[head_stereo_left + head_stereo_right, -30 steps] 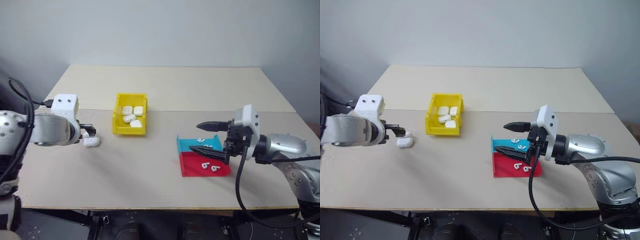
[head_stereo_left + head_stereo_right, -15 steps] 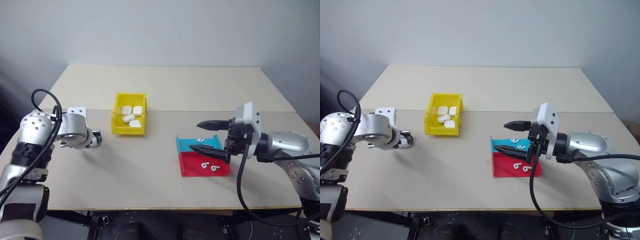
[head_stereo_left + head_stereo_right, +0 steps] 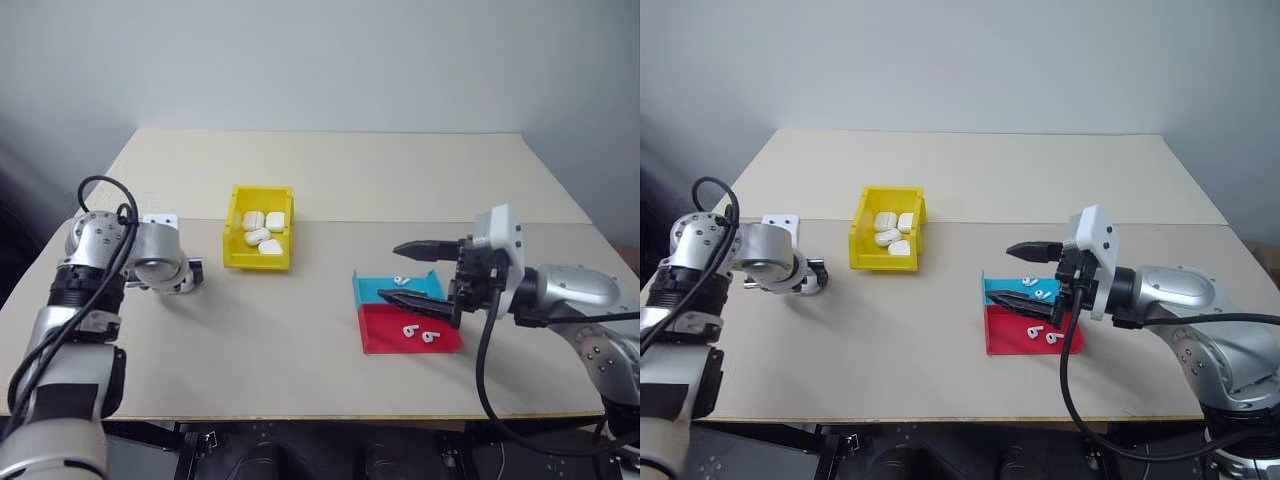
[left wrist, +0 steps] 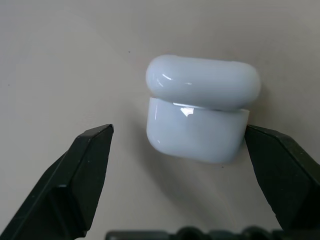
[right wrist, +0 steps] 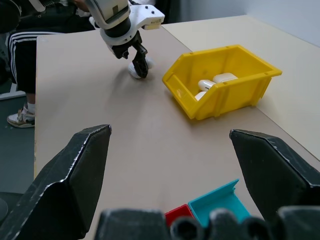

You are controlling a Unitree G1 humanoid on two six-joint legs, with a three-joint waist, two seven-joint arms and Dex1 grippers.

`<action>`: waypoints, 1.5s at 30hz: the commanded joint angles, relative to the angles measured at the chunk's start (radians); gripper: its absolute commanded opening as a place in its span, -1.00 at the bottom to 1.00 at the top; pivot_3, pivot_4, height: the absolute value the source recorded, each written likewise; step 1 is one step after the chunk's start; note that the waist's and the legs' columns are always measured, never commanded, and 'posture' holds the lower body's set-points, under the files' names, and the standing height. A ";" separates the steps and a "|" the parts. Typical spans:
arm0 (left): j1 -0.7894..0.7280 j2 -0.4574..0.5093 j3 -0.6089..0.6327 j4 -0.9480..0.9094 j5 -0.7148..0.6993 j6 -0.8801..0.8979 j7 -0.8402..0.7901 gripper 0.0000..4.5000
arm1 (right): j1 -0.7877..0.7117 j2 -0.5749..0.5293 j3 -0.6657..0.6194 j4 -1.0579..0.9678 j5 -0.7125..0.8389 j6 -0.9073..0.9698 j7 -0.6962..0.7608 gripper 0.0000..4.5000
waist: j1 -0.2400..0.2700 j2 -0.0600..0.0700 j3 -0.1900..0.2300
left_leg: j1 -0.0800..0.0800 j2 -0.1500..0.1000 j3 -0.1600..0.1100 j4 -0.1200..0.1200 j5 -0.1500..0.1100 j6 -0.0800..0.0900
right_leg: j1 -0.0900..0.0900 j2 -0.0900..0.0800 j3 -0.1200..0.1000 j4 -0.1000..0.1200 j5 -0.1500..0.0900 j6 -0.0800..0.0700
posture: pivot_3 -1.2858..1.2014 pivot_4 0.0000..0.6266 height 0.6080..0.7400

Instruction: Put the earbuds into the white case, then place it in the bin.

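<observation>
The white case (image 4: 202,116) lies on the table (image 3: 300,330), lid shut, between the wide-spread fingers of the left gripper (image 4: 185,165), 1 finger touching its side. The yellow bin (image 3: 260,228) nearby holds 4 similar cases. The right gripper (image 3: 412,272) hangs wide open above the tray (image 3: 380,335), where earbuds (image 3: 418,333) rest.
</observation>
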 commanded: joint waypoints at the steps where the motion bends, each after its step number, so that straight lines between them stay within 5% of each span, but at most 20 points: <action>1: -0.030 -0.023 0.065 0.006 0.125 0.044 -0.071 1.00 | 0.001 -0.014 -0.043 -0.038 0.024 0.003 -0.009 0.97 | -0.001 0.000 0.000 | 0.000 0.000 0.000 0.000 0.000 0.000 | 0.000 0.000 0.000 0.000 0.000 0.000 | 0.03 -0.52 1.00; 5: -0.033 -0.058 0.126 0.026 0.258 0.082 -0.161 1.00 | 0.004 -0.014 -0.046 -0.047 0.025 0.002 -0.014 0.97 | -0.001 0.000 0.000 | 0.000 0.000 0.000 0.000 0.000 0.000 | 0.000 0.000 0.000 0.000 0.000 0.000 | 0.03 -0.52 1.00; 12: -0.032 -0.104 0.218 0.013 0.477 0.137 -0.291 0.23 | 0.018 -0.018 -0.059 -0.064 0.034 0.004 -0.026 1.00 | -0.002 0.000 0.000 | 0.001 0.000 0.000 0.000 0.000 0.000 | 0.000 0.000 0.000 0.001 0.000 0.000 | 0.03 -0.52 1.00; 18: 0.002 -0.111 0.293 -0.133 0.608 0.211 -0.401 0.23 | 0.033 -0.020 -0.069 -0.074 0.045 0.005 -0.040 1.00 | -0.008 0.000 0.000 | 0.001 0.000 0.000 0.000 0.000 0.000 | 0.000 0.000 0.000 0.001 0.000 0.000 | 0.03 -0.52 1.00; 20: 0.086 -0.056 0.298 -0.355 0.578 0.204 -0.515 0.23 | 0.042 -0.020 -0.074 -0.074 0.049 0.005 -0.044 1.00 | -0.010 -0.001 0.000 | 0.000 0.000 0.000 -0.001 0.000 0.000 | -0.001 0.000 0.000 0.001 0.000 0.000 | 0.03 -0.52 1.00; 25: 0.370 0.019 0.425 -0.783 0.631 -0.065 -0.727 0.23 | 0.055 -0.016 -0.078 -0.066 0.053 0.001 -0.052 1.00 | -0.011 -0.001 0.000 | -0.001 0.001 0.001 -0.001 0.001 -0.001 | -0.003 0.000 0.001 0.001 0.000 0.000 | 0.03 -0.52 1.00; 30: 0.606 -0.052 0.553 -0.941 0.627 -0.536 -1.143 0.23 | 0.051 0.003 -0.063 -0.048 0.046 -0.008 -0.062 1.00 | -0.001 -0.001 0.000 | 0.003 0.001 0.002 -0.002 -0.001 0.002 | 0.000 0.000 0.001 0.001 0.000 -0.001 | 0.03 -0.52 1.00; 36: 0.581 -0.048 0.473 -0.924 0.480 -0.693 -1.698 0.23 | 0.032 -0.016 -0.049 -0.016 0.023 -0.022 -0.022 1.00 | 0.015 -0.001 0.000 | -0.001 0.001 0.001 0.000 -0.004 0.008 | 0.000 -0.001 -0.001 -0.001 0.000 -0.001 | 0.03 -0.52 1.00; 45: 0.459 -0.134 0.254 -0.790 0.491 -0.888 -2.199 0.23 | -0.042 -0.127 0.060 0.096 -0.148 -0.136 0.176 1.00 | 0.001 0.000 -0.001 | 0.000 0.001 0.002 0.000 -0.004 0.008 | 0.000 0.000 -0.001 0.000 0.000 0.000 | 0.03 -0.52 1.00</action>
